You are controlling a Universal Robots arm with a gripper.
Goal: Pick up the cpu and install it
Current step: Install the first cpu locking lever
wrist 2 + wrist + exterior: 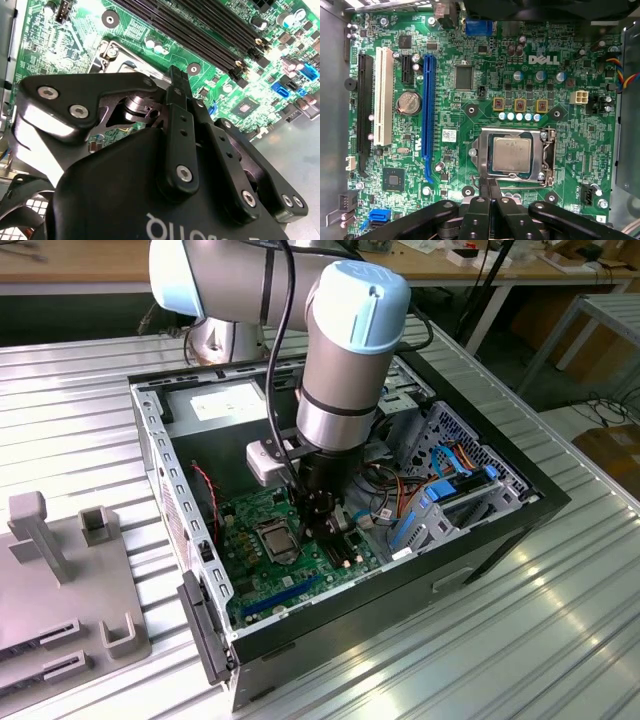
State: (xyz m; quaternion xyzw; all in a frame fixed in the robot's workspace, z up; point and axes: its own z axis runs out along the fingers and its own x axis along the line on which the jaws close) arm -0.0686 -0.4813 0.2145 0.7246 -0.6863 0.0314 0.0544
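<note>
The cpu [512,154], a silver-grey square, lies flat in its metal-framed socket [547,157] on the green motherboard [470,107]. In the exterior view the cpu [275,538] sits just to the exterior view's left of my gripper [325,523], which reaches down into the open computer case. My gripper [488,181] is shut, its two thin black fingers pressed together with nothing between them, their tips at the socket's edge beside the cpu. In the second wrist view the gripper [176,74] hides most of the socket.
The black computer case [500,530] walls in the board on all sides. Blue and orange cables [440,495] and a drive cage lie to the exterior view's right. Black memory slots [200,27] and expansion slots [427,115] stand on the board. Grey fixtures [60,570] sit on the ribbed metal table.
</note>
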